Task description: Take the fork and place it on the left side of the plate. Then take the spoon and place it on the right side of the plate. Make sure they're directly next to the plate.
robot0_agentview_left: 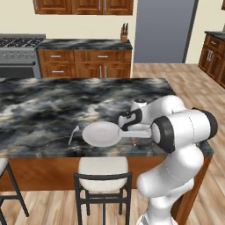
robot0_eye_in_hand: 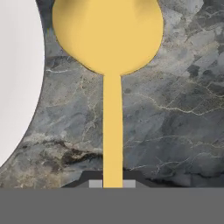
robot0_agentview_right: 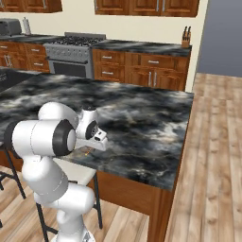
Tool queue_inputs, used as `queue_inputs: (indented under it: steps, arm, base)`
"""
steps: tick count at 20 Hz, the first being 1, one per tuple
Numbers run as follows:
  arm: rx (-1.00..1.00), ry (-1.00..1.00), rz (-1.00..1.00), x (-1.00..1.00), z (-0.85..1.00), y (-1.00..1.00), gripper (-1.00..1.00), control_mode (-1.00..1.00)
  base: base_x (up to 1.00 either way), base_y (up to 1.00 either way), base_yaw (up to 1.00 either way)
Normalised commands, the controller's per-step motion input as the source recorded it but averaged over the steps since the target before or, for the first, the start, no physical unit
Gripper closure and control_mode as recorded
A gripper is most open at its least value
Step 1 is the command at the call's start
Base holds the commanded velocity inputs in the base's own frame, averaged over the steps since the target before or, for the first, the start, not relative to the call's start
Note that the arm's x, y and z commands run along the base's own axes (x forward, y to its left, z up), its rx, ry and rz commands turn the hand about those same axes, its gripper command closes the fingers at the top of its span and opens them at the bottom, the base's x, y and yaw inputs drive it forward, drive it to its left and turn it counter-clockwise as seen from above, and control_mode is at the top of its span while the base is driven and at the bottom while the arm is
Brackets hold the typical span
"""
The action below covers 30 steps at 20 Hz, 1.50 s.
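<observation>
**Spoon in grasp beside plate, fork already set**

The fingers (robot0_eye_in_hand: 112, 183) are clenched on the handle of the spoon (robot0_eye_in_hand: 109, 52); in the hand view the two tips press the handle from either side at the bottom of the picture. The spoon's yellow bowl points away from the hand, with the handle running straight back into the grip, which suits laying it down parallel to the plate's edge.

The plate (robot0_eye_in_hand: 17, 78) shows as a white arc at the left of the hand view, near the spoon with a strip of marble desk (robot0_eye_in_hand: 175, 109) between them. In the left base view the plate (robot0_agentview_left: 102, 133) lies near the desk's (robot0_agentview_left: 52, 105) front edge, and the fork (robot0_agentview_left: 73, 134) lies just beside its left rim, so the first half of the task looks complete. The hand sits at the plate's right side, which fits a spoon placement there.

Whether the spoon rests on the desk or hangs just above it cannot be told: no clear shadow shows. In the left base view the arm covers the plate's right rim, with a sliver of handle showing below the wrist. In the right base view the arm hides plate and fork, but a bit of the spoon shows below the hand.
</observation>
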Motion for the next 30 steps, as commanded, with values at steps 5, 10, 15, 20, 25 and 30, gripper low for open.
queue_inputs:
  steps: [5, 10, 15, 20, 25, 30]
  arm:
    - [0.0, 0.0, -0.03, 0.25, -0.34, 0.02, 1.0, -1.0]
    - [0.0, 0.0, -0.01, 0.15, -0.3, 0.05, 1.0, -1.0]
    - [0.0, 0.0, -0.02, 0.15, -0.31, 0.07, 1.0, -1.0]
    - [0.0, 0.0, -0.02, 0.06, -0.36, 0.05, -1.0, -1.0]
    - [0.0, -0.04, 0.0, -0.04, -0.08, 0.0, -1.0, -1.0]
    - [0.01, -0.02, -0.02, -0.23, 0.09, 0.0, -1.0, -1.0]
  base:
    - [0.0, 0.0, 0.0]
    - [0.0, 0.0, 0.0]
    - [0.0, 0.0, 0.0]
    - [0.0, 0.0, 0.0]
    - [0.0, 0.0, 0.0]
    - [0.0, 0.0, 0.0]
